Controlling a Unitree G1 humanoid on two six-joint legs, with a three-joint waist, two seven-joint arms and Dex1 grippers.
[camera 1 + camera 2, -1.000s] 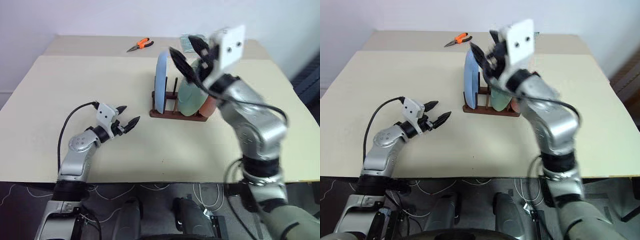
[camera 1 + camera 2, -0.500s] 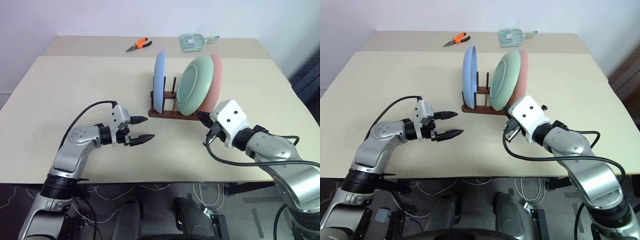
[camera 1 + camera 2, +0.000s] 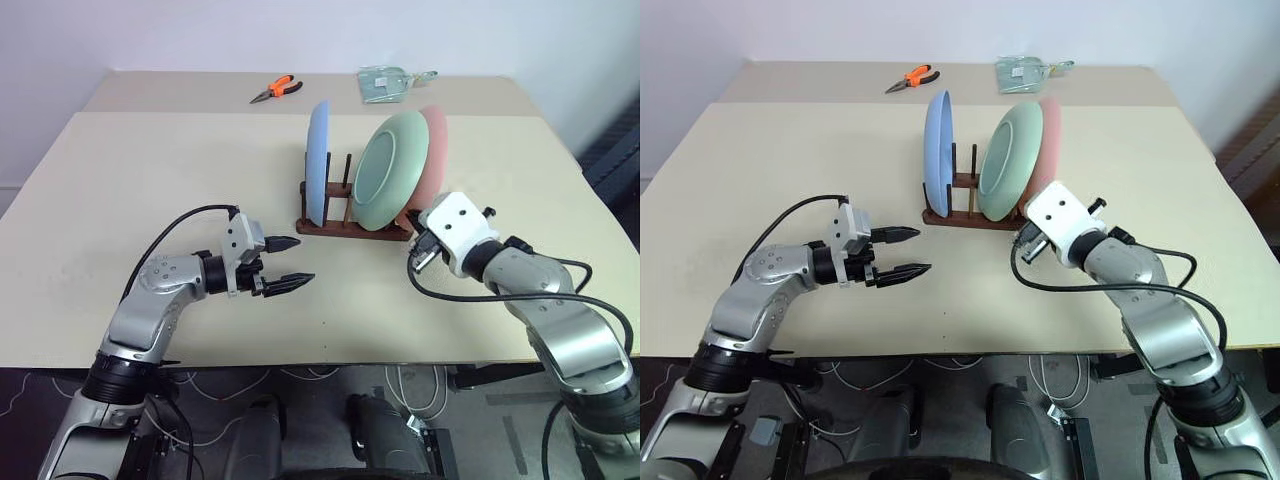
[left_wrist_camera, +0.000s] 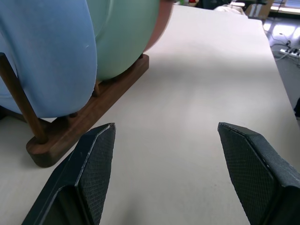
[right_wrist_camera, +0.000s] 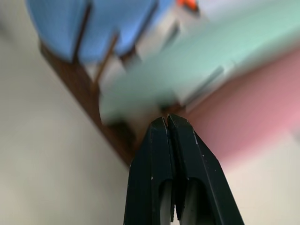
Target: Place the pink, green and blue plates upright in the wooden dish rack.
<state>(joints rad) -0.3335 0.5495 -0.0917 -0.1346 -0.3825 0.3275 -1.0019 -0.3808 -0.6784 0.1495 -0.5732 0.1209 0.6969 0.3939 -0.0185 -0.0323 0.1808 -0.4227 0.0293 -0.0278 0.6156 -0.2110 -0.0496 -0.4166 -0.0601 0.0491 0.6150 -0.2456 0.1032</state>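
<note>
Here the dark wooden rack (image 3: 352,226) runs left to right on the bench (image 3: 150,170), holding three matte plates on edge: blue (image 3: 318,160), green (image 3: 390,170), pink (image 3: 434,160). The left claw (image 3: 290,263) gapes wide and empty. The right claw (image 5: 168,123) is pressed closed, empty, near the rack's end.

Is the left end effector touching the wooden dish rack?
Apart. In the left eye view, the open left end effector hangs over bare table, with a clear gap to the wooden dish rack.

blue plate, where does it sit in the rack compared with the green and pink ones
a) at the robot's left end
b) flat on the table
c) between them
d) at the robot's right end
a: the blue plate stands upright at the left end of the wooden dish rack, with the green plate and the pink plate to its right.
</note>
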